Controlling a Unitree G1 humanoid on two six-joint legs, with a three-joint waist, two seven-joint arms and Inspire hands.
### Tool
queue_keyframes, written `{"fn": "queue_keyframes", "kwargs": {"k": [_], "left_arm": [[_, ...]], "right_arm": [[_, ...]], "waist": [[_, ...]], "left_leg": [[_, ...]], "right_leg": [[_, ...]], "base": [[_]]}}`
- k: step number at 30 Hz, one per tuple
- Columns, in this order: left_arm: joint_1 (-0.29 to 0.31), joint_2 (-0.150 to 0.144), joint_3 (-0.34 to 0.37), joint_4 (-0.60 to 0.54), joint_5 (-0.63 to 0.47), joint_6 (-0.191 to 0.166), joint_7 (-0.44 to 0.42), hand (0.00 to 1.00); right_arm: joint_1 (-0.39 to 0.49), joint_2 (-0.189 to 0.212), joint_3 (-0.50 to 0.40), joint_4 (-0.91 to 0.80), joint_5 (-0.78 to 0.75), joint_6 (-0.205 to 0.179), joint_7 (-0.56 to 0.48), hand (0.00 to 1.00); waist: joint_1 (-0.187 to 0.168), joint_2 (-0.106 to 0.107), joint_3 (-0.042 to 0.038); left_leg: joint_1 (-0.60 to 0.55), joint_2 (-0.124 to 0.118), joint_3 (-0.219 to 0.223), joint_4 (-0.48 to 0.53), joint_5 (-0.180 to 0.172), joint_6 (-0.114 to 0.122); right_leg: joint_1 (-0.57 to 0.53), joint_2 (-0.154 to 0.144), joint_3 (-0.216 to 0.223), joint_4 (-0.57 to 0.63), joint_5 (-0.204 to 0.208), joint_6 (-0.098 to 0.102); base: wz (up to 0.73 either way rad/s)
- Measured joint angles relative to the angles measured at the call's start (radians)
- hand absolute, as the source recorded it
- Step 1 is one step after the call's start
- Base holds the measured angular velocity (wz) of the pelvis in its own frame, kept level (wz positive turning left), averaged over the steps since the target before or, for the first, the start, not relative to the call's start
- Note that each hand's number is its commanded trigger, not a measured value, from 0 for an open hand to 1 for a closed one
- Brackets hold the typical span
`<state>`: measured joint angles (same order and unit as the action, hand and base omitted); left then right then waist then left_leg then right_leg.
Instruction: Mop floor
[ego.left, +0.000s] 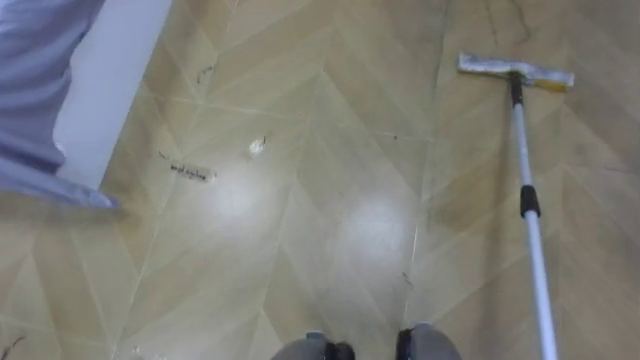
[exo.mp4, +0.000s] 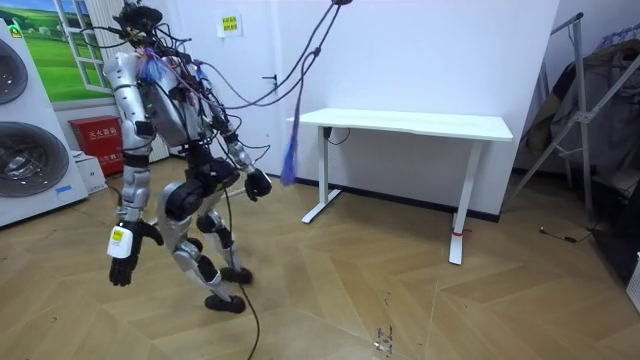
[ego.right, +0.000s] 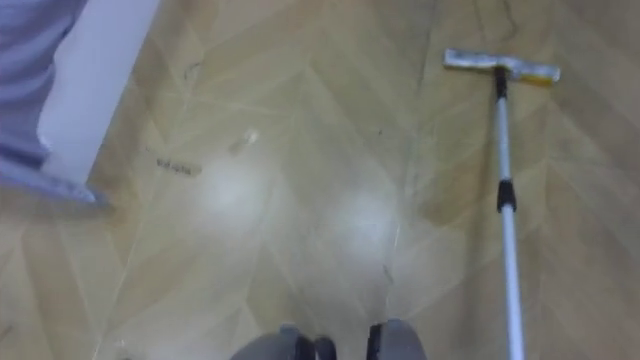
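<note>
Looking down through the eye views, we find the mop (ego.left: 524, 160) lying flat on the floor (ego.left: 340, 110), out to the robot's right, with nothing touching it. Its head (ego.left: 512, 70) sits at the far end, crosswise, pale with a yellowish tip on the right. The pole (ego.left: 540, 280) runs from the head back toward the robot and carries a black collar (ego.left: 529, 201) about midway.

Ahead and to the left, a small pale scrap (ego.left: 257, 148) lies on the boards, with a dark mark (ego.left: 192, 172) near it, further left. A white panel (ego.left: 115, 80) stands at the upper left, grey cloth (ego.left: 40, 80) hanging beside it (we cannot tell what either belongs to).

From the room view, the robot stands on the wood floor between the washers (exo.mp4: 30, 150) on that view's left and a white table (exo.mp4: 420, 124) on its right. It is upright with legs nearly straight.

The right hand (exo.mp4: 122, 262) hangs low beside the thigh, fingers slack and pointing down, holding nothing. The left hand (exo.mp4: 258, 184) is raised at hip height in front of the body; we cannot tell its state from here.
</note>
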<state>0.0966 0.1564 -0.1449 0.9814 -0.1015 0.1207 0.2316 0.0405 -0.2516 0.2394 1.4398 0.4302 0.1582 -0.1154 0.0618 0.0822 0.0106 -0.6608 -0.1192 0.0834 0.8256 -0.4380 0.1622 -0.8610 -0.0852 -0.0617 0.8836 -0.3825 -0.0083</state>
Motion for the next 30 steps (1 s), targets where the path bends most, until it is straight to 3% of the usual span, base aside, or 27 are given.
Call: {"fn": "queue_keyframes", "kwargs": {"k": [2, 4, 5, 7, 8, 9, 10, 12, 13, 14, 15, 16, 17, 18, 19, 20, 21, 22, 23, 24, 27, 30], "left_arm": [[0.014, -0.001, 0.001, 0.016, -0.005, 0.021, -0.002, 0.0], [0.03, 0.007, 0.004, 0.026, -0.007, 0.047, -0.001, 0.0], [0.041, 0.011, 0.004, 0.026, -0.011, 0.059, 0.003, 0.0], [0.06, 0.022, 0.003, 0.017, -0.036, 0.069, 0.007, 0.0], [0.072, 0.027, 0.002, 0.012, -0.065, 0.072, 0.016, 0.0], [0.077, 0.027, -0.001, 0.01, -0.072, 0.071, 0.016, 0.0], [0.081, 0.03, -0.02, 0.012, -0.099, 0.069, 0.016, 0.0], [0.089, 0.037, -0.024, 0.0, -0.105, 0.069, 0.009, 0.0], [0.102, 0.045, -0.024, -0.016, -0.1, 0.066, 0.002, 0.0], [0.11, 0.046, -0.024, -0.025, -0.1, 0.065, -0.009, 0.0], [0.12, 0.045, -0.024, -0.027, -0.098, 0.063, -0.026, 0.0], [0.12, 0.045, -0.024, -0.029, -0.094, 0.062, -0.035, 0.0], [0.131, 0.048, -0.023, -0.027, -0.087, 0.062, -0.052, 0.0], [0.134, 0.049, -0.023, -0.026, -0.079, 0.06, -0.066, 0.0], [0.133, 0.048, -0.024, -0.025, -0.079, 0.06, -0.072, 0.0], [0.126, 0.045, -0.024, -0.025, -0.079, 0.058, -0.077, 0.0], [0.114, 0.042, -0.02, -0.024, -0.073, 0.057, -0.079, 0.0], [0.108, 0.04, -0.017, -0.027, -0.058, 0.056, -0.079, 0.0], [0.102, 0.039, -0.015, -0.041, -0.038, 0.048, -0.076, 0.0], [0.099, 0.037, -0.015, -0.057, -0.015, 0.04, -0.067, 0.0], [0.082, 0.031, -0.016, -0.059, 0.005, 0.027, -0.052, 0.0], [0.078, 0.015, -0.017, -0.061, 0.041, 0.027, -0.037, 0.0]], "right_arm": [[-0.007, -0.002, -0.018, -0.002, -0.011, 0.022, 0.001, 1.0], [-0.043, -0.006, -0.03, -0.003, -0.022, 0.045, 0.001, 1.0], [-0.078, -0.014, -0.032, 0.0, -0.031, 0.06, -0.001, 1.0], [-0.157, -0.034, -0.035, 0.007, -0.042, 0.085, -0.002, 1.0], [-0.207, -0.052, -0.033, 0.004, -0.045, 0.083, 0.005, 1.0], [-0.234, -0.063, -0.026, 0.002, -0.046, 0.083, 0.01, 1.0], [-0.285, -0.085, -0.007, -0.002, -0.043, 0.079, 0.021, 1.0], [-0.338, -0.106, 0.017, -0.007, -0.023, 0.067, 0.036, 1.0], [-0.367, -0.107, 0.024, -0.025, -0.02, 0.06, 0.046, 1.0], [-0.376, -0.106, 0.027, -0.035, -0.01, 0.054, 0.054, 1.0], [-0.369, -0.104, 0.032, -0.043, 0.003, 0.048, 0.065, 1.0], [-0.362, -0.102, 0.033, -0.043, 0.007, 0.047, 0.07, 1.0], [-0.33, -0.096, 0.034, -0.043, 0.01, 0.045, 0.075, 1.0], [-0.285, -0.097, 0.034, -0.041, 0.011, 0.039, 0.077, 1.0], [-0.26, -0.099, 0.036, -0.04, 0.009, 0.039, 0.075, 1.0], [-0.218, -0.11, 0.045, -0.033, -0.001, 0.038, 0.072, 1.0], [-0.184, -0.121, 0.047, -0.014, -0.006, 0.037, 0.071, 1.0], [-0.163, -0.127, 0.051, -0.005, -0.008, 0.037, 0.067, 1.0], [-0.118, -0.132, 0.052, -0.001, -0.012, 0.038, 0.053, 1.0], [-0.077, -0.128, 0.053, -0.001, -0.012, 0.039, 0.039, 1.0], [-0.043, -0.094, 0.052, -0.001, -0.01, 0.038, 0.005, 1.0], [-0.033, -0.04, 0.05, -0.001, -0.011, 0.016, -0.023, 1.0]], "waist": [[0.001, 0.004, -0.0016], [0.013, -0.003, 0.0024], [0.027, -0.008, 0.0052], [0.039, -0.017, 0.0095], [0.062, -0.04, 0.0152], [0.073, -0.047, 0.0177], [0.089, -0.067, 0.0207], [0.114, -0.079, 0.0203], [0.13, -0.091, 0.0239], [0.139, -0.097, 0.0233], [0.138, -0.103, 0.0243], [0.137, -0.1, 0.0228], [0.133, -0.091, 0.0197], [0.126, -0.088, 0.0171], [0.122, -0.087, 0.0162], [0.117, -0.084, 0.0138], [0.111, -0.078, 0.0136], [0.107, -0.074, 0.011], [0.092, -0.062, 0.0037], [0.074, -0.047, -0.0048], [0.055, -0.028, -0.0019], [0.016, -0.02, -0.001]], "left_leg": [[0.026, 0.002, -0.005, 0.013, -0.03, -0.011], [0.044, 0.011, -0.003, 0.048, -0.058, -0.035], [0.03, 0.028, 0.001, 0.123, -0.065, -0.053], [-0.052, 0.073, 0.016, 0.341, -0.007, -0.131], [-0.113, 0.092, 0.022, 0.48, 0.081, -0.158], [-0.142, 0.093, 0.018, 0.538, 0.134, -0.167], [-0.198, 0.087, 0.008, 0.627, 0.226, -0.175], [-0.274, 0.102, 0.003, 0.617, 0.205, -0.168], [-0.313, 0.109, -0.003, 0.529, 0.172, -0.162], [-0.329, 0.109, -0.007, 0.383, 0.162, -0.165], [-0.323, 0.106, -0.01, 0.223, 0.166, -0.17], [-0.315, 0.107, -0.011, 0.153, 0.169, -0.171], [-0.293, 0.107, -0.011, 0.102, 0.204, -0.151], [-0.261, 0.103, 0.001, 0.094, 0.208, -0.131], [-0.244, 0.102, 0.012, 0.091, 0.198, -0.114], [-0.217, 0.1, 0.04, 0.09, 0.169, -0.066], [-0.199, 0.085, 0.05, 0.103, 0.14, -0.032], [-0.193, 0.079, 0.055, 0.113, 0.12, -0.024], [-0.181, 0.06, 0.054, 0.125, 0.095, -0.005], [-0.168, 0.047, 0.048, 0.128, 0.07, 0.006], [-0.132, 0.033, 0.041, 0.123, 0.036, 0.01], [-0.097, 0.025, 0.023, 0.106, 0.011, 0.0]], "right_leg": [[0.013, 0.002, -0.018, -0.014, 0.06, -0.027], [0.031, 0.006, -0.028, 0.014, 0.061, -0.04], [0.035, 0.014, -0.026, 0.042, 0.034, -0.058], [0.033, 0.047, -0.016, 0.11, -0.02, -0.06], [0.028, 0.065, 0.004, 0.162, -0.055, -0.07], [0.027, 0.073, 0.013, 0.184, -0.07, -0.074], [0.028, 0.088, 0.03, 0.217, -0.096, -0.08], [0.034, 0.11, 0.034, 0.243, -0.119, -0.091], [0.046, 0.12, 0.034, 0.251, -0.134, -0.105], [0.065, 0.123, 0.034, 0.247, -0.149, -0.108], [0.099, 0.122, 0.033, 0.235, -0.171, -0.099], [0.119, 0.123, 0.031, 0.227, -0.182, -0.096], [0.169, 0.119, 0.028, 0.207, -0.208, -0.086], [0.22, 0.108, 0.026, 0.177, -0.221, -0.07], [0.241, 0.098, 0.022, 0.162, -0.225, -0.063], [0.271, 0.075, 0.017, 0.15, -0.231, -0.054], [0.264, 0.058, 0.025, 0.197, -0.219, -0.027], [0.249, 0.051, 0.032, 0.241, -0.199, -0.001], [0.217, 0.038, 0.035, 0.333, -0.138, 0.034], [0.184, 0.032, 0.043, 0.399, -0.085, 0.042], [0.099, 0.034, 0.067, 0.411, -0.079, 0.041], [0.004, 0.033, 0.067, 0.207, -0.069, 0.031]], "base": [[-0.04], [-0.13], [-0.23], [-0.3], [-0.37], [-0.45], [-0.33], [-0.26], [-0.17], [-0.05], [0.04], [0.09], [0.15], [0.23], [0.29], [0.19], [0.12], [0.16], [0.28], [0.26], [-0.01], [0.06]]}}
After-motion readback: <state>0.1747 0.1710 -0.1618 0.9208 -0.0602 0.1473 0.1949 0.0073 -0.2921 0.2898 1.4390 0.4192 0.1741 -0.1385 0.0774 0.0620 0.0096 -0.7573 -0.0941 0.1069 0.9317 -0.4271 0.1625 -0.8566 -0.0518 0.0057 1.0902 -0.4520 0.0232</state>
